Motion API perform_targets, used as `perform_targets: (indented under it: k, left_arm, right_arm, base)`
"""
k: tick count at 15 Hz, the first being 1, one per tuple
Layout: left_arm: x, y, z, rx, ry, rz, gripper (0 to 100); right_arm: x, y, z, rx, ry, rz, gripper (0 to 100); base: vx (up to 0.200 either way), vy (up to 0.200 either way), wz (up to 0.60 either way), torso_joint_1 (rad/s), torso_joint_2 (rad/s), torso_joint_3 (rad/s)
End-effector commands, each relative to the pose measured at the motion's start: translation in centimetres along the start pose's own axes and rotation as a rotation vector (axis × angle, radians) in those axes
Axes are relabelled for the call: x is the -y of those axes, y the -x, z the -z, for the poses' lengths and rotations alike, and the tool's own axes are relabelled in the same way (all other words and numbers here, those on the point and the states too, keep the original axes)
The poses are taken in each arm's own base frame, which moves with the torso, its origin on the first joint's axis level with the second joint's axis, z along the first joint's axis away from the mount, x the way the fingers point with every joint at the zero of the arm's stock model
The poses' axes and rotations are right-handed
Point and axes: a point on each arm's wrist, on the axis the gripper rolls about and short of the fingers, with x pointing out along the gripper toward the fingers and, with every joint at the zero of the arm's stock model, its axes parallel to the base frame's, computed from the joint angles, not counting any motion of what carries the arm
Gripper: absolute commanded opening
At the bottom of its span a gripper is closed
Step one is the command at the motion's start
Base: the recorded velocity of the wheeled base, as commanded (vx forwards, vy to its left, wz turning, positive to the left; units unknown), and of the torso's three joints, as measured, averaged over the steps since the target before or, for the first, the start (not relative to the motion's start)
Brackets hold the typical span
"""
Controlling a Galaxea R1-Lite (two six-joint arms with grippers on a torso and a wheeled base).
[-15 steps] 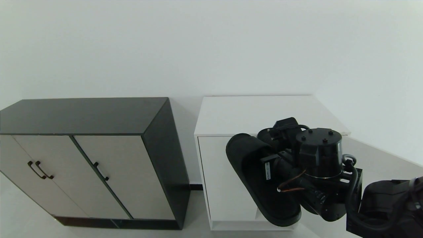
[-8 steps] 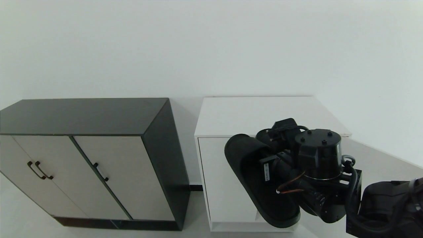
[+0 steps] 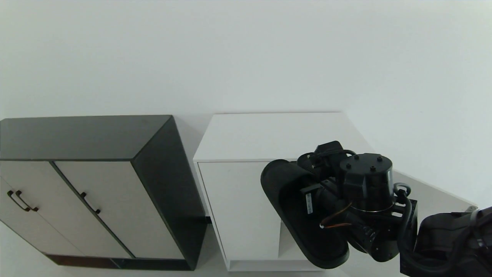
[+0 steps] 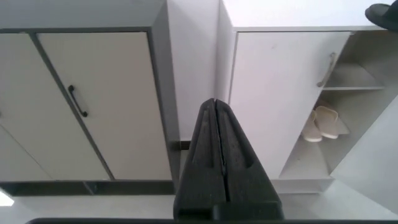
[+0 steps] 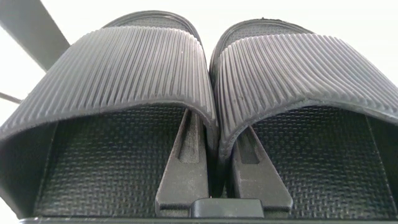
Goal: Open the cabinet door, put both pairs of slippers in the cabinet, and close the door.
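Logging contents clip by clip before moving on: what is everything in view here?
black slippers: one pair, black, held by the right gripper before the white cabinet.
white slippers: one pair, white, inside the white cabinet, below its shelf.
white cabinet: one, white, right of the dark cabinet, open at its right part.
dark cabinet: one, black with beige doors, shut.
right gripper: shut on the black slippers.
left gripper: shut, empty.

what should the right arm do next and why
Probably carry the black slippers in the right pincer into the cabinet: its door stands open and the white slippers already lie inside.
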Motion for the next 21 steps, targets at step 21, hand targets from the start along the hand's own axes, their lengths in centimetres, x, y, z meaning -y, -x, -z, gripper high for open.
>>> perform_targets:
  k: [21]
  left_arm:
    - [0.01, 0.0, 0.0, 0.0, 0.005, 0.004, 0]
  right_arm:
    - [0.06, 0.04, 0.15, 0.024, -0.013, -0.001, 0]
  base:
    - [0.0, -0.067, 0.0, 0.0, 0.0, 0.001]
